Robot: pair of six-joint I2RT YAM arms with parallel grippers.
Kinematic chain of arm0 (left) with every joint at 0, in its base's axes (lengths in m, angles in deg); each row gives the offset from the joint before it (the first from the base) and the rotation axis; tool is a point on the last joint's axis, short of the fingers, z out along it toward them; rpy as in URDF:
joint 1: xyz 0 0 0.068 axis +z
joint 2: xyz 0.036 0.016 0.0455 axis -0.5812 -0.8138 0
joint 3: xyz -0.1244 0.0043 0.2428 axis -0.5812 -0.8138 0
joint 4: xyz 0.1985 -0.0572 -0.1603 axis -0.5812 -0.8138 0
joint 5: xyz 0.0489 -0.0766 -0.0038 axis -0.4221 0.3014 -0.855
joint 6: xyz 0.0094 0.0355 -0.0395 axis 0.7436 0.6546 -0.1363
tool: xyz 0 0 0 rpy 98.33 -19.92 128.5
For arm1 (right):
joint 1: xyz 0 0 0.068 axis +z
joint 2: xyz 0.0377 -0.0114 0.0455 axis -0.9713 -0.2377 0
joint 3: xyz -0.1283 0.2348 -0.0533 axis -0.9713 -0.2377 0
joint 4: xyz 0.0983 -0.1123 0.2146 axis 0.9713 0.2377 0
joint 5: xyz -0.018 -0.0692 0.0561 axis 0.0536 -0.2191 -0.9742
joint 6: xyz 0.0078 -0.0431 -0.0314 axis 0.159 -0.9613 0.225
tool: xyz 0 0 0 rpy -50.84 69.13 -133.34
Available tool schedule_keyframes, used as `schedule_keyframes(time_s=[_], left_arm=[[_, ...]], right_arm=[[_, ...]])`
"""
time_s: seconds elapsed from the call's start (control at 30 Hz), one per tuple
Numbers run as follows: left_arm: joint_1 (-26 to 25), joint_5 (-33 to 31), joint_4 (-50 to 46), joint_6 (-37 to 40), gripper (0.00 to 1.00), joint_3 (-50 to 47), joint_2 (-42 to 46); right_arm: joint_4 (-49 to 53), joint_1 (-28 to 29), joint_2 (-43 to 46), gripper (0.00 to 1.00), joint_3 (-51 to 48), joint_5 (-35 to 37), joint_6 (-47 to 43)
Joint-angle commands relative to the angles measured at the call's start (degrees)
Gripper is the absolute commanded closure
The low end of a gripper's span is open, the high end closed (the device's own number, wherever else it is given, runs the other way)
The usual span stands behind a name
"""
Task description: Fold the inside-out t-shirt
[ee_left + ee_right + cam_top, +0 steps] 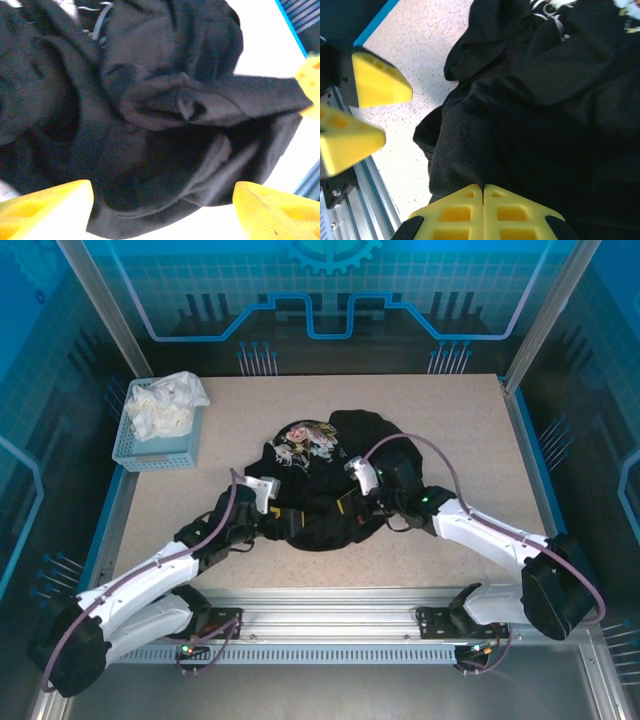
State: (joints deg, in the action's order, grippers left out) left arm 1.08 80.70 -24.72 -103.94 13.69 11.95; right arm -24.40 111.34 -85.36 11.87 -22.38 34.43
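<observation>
At table centre: shirt (330, 475) lies crumpled in a black heap, printed graphic up on its far left part, both grippers at its near edge.
Shirt edges: near hem bunched and folded over itself; a dark lobe sticks out at the far right; no edge lies straight.
Left gripper (162, 189): fingers (50, 207) spread wide, nothing between them, the shirt's near left folds just beyond the tips; in the top view it sits at (272, 512).
Right gripper (482, 192): fingers pressed flat together at the hem, a band of fabric drawn taut to them in the left wrist view; it has the shirt's near edge pinched.
Gap between grippers: small, with the left one's open fingers just beside the right one's tips.
Table (460, 420): bare and wide to the right of the shirt out to the blue border, and along the far side.
Left side: open strip between shirt and basket (160, 455), which holds a white cloth (165, 405) in the far left corner.
Near side: narrow bare strip between hem and rail (330, 605).
</observation>
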Motion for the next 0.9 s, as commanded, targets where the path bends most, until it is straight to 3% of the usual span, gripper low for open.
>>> schedule_keyframes(time_s=[0.0,0.2,0.4,0.5,0.6,0.7,0.77,0.87], left_arm=[[-2.05,1.35,5.31,6.26,0.25,0.60,-2.94],[-3.54,1.45,5.26,13.29,0.31,4.99,-11.11],[-4.03,0.37,5.34,16.92,0.38,9.48,-19.45],[-4.09,2.60,6.34,17.35,0.49,11.42,-23.06],[-4.02,3.39,5.55,17.06,0.71,13.79,-24.87],[-3.96,2.95,4.27,14.91,0.92,15.99,-22.52],[-3.78,2.78,4.66,12.64,0.99,16.63,-18.68],[-2.52,2.72,6.52,8.30,1.00,17.05,-11.31]], right_arm=[[1.84,-3.53,1.51,1.00,-0.83,-5.98,0.81],[4.55,-8.16,1.73,1.00,-1.54,-7.81,-0.33],[5.54,-9.17,2.05,1.00,-1.94,-8.18,-1.41],[5.13,-9.65,2.37,1.00,-2.12,-8.37,-1.51],[5.86,-10.25,3.02,1.00,-1.60,-7.04,-1.77],[9.34,-11.62,4.58,1.00,0.88,-1.29,-1.81],[11.87,-12.23,6.25,1.00,3.00,3.32,-2.84],[12.84,-12.70,9.84,1.00,5.28,8.52,-4.86]])
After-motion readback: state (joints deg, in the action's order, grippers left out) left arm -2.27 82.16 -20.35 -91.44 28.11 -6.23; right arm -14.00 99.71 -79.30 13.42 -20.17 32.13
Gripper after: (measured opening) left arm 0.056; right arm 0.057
